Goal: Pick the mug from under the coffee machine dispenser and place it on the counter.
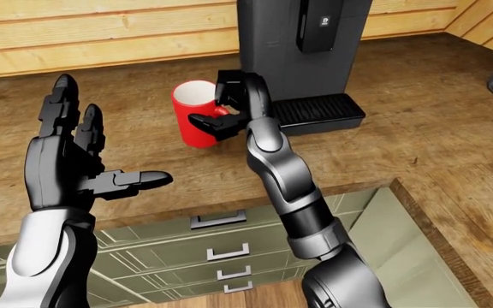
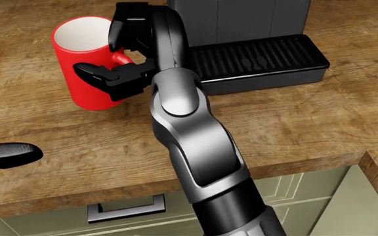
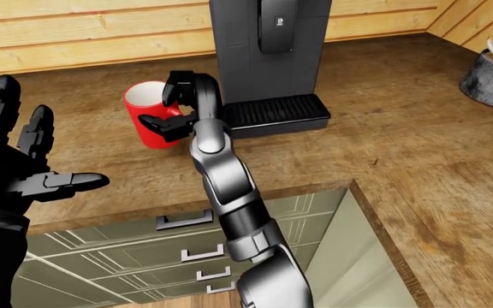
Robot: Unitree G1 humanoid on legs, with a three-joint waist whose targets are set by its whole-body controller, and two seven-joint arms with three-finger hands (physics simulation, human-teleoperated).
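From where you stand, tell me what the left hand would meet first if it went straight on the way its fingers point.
Probably the wooden back wall: the open left hand points up past bare counter, with the mug off to its right. Depth is unclear.

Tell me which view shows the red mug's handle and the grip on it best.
The head view: it looks down closely on the mug, with the right hand closed at its handle. The left-eye and right-eye views show the same mug smaller, the hand covering most of the handle.
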